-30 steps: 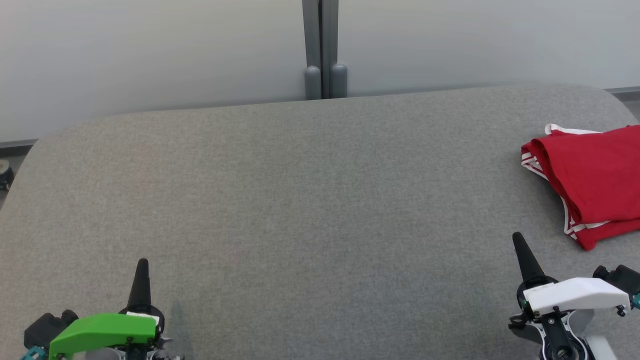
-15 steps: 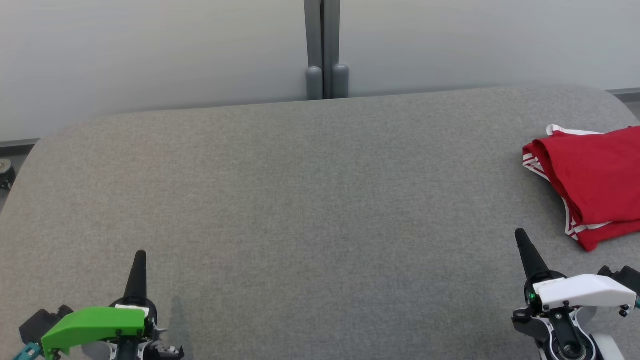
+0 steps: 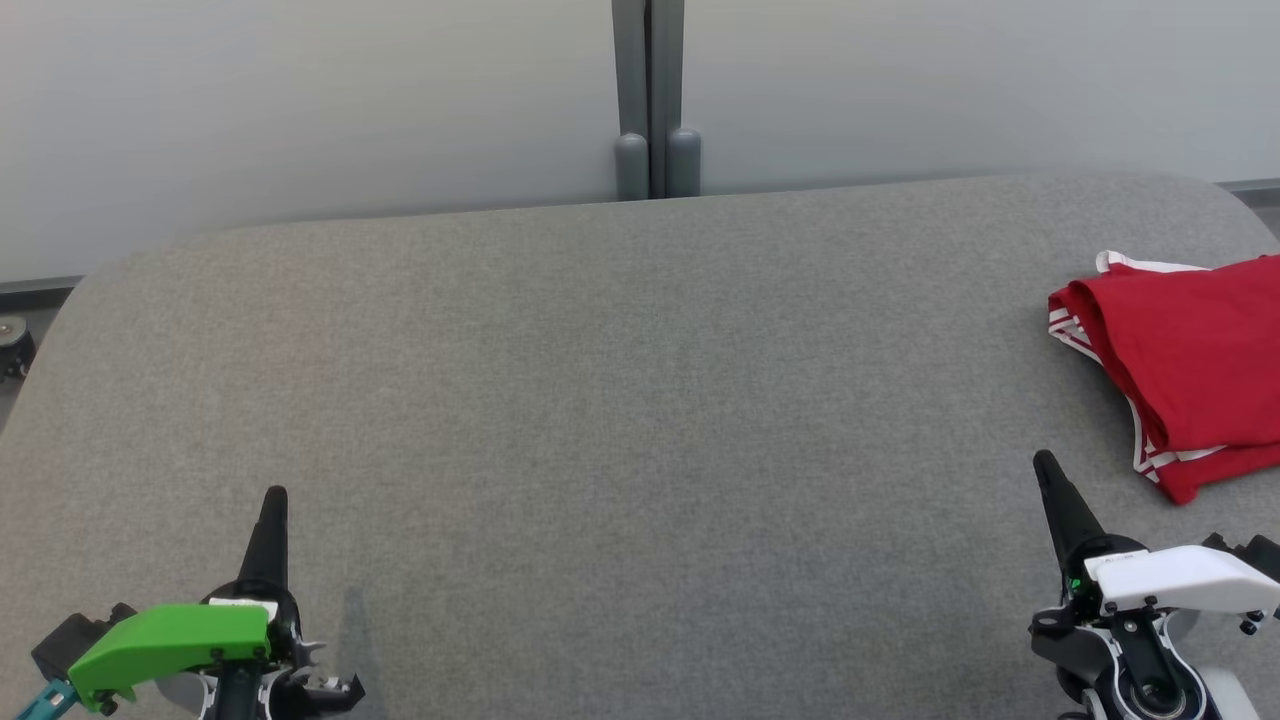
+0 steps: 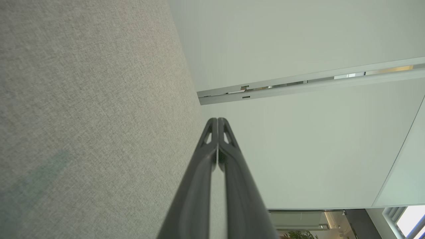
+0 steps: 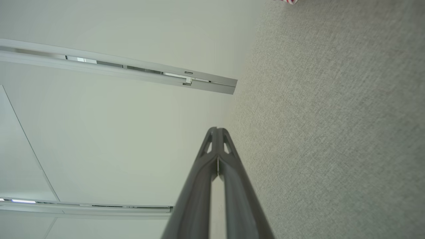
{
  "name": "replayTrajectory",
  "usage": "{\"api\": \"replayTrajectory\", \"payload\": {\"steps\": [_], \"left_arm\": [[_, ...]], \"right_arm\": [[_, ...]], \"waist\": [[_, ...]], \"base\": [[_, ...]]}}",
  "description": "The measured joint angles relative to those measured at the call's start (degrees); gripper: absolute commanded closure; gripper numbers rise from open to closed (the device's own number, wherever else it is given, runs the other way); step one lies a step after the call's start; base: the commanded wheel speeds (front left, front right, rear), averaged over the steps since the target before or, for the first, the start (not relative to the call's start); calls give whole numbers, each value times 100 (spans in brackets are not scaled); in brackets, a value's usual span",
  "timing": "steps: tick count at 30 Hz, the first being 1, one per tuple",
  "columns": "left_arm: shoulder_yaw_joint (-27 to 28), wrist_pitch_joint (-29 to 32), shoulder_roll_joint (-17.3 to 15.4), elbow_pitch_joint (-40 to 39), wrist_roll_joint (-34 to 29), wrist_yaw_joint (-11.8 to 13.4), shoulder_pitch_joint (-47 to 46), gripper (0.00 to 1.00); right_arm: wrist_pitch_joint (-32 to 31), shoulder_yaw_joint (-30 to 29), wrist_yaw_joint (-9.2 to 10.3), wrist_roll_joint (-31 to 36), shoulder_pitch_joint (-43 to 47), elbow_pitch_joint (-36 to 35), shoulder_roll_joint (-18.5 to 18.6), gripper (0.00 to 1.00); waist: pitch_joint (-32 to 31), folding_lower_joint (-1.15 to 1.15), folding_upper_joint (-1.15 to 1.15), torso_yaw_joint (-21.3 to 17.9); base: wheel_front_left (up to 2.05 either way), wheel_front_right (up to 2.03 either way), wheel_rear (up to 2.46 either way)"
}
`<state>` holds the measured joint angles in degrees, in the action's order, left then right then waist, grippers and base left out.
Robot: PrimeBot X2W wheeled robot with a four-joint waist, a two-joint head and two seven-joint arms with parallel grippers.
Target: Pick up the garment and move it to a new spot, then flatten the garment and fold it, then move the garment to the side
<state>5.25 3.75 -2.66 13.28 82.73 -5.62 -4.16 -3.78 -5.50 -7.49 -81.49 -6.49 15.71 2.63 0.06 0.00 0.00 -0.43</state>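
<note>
Spotting garment (image 3: 1185, 360) folded far right on table (image 3: 600, 400) (partly out of frame). Noting left hand (image 3: 273, 498) and right hand (image 3: 1047, 463) pinched shut, empty. Could knock it off the edge with a careless swing.

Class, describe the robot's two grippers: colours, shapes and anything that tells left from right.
The left gripper wears a bright green angular cover; the right gripper wears a white cover with dark screws. Both have black housings and long dark tapering fingers with small triangular cut-outs near the tips.
</note>
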Motion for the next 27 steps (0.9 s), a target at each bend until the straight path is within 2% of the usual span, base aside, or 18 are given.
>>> {"api": "replayTrajectory", "payload": {"steps": [27], "left_arm": [[138,276,-2,-62,951,-18,-193,100]], "right_arm": [[-283,-115,0,-1071,-29,-100,9,100]], "waist": [[-12,0,0,42]], "base": [[0,0,0]]}}
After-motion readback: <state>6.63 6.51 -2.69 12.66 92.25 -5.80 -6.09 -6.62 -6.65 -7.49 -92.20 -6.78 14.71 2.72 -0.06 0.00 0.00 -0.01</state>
